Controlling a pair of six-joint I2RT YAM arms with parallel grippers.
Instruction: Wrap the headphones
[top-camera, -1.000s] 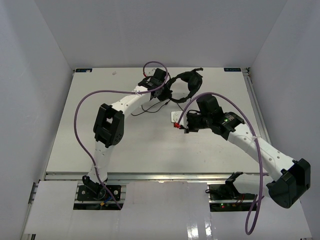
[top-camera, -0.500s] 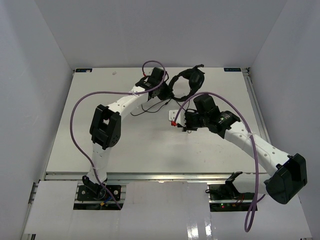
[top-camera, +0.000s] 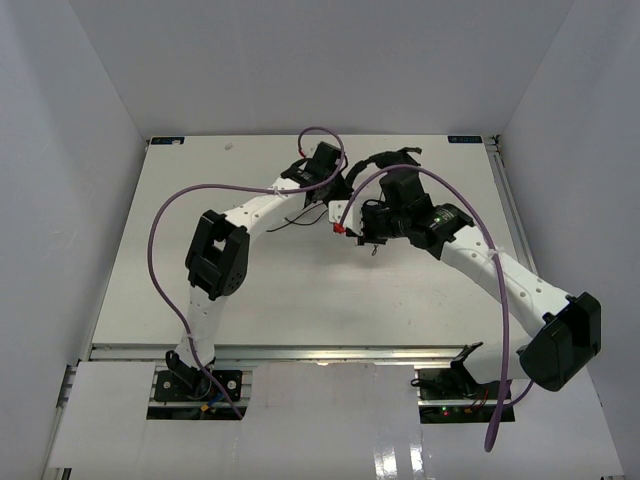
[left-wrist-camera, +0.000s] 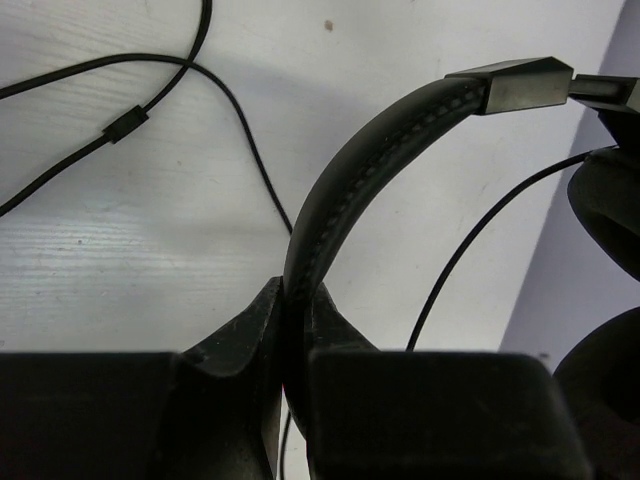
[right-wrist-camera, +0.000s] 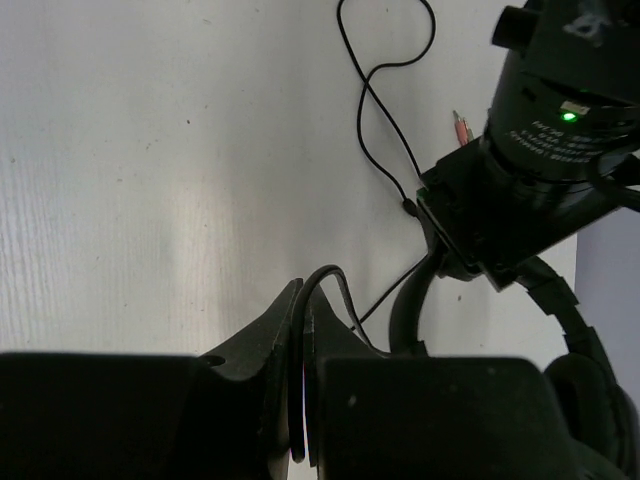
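The black headphones (top-camera: 392, 158) are held up above the back middle of the table. My left gripper (top-camera: 338, 188) is shut on their padded headband (left-wrist-camera: 400, 140), which arcs up out of the jaws (left-wrist-camera: 290, 290). The ear cups (left-wrist-camera: 610, 210) hang at the right edge of the left wrist view. The thin dark cord (left-wrist-camera: 120, 125) trails over the table to the left. My right gripper (right-wrist-camera: 305, 290) is shut on a loop of the cord (right-wrist-camera: 330, 272), just in front of the left gripper (top-camera: 362, 232). The cord's small plugs (right-wrist-camera: 460, 125) lie beside the left wrist (right-wrist-camera: 560, 120).
Thick purple cables (top-camera: 165, 215) loop over both arms. The white table (top-camera: 200, 270) is boxed in by grey walls at left, right and back. Loose cord (top-camera: 300, 215) lies under the left forearm. The two wrists are close together.
My right gripper has moved back and left with the cord, closing in on the left gripper. The left gripper has shifted slightly right with the headband.
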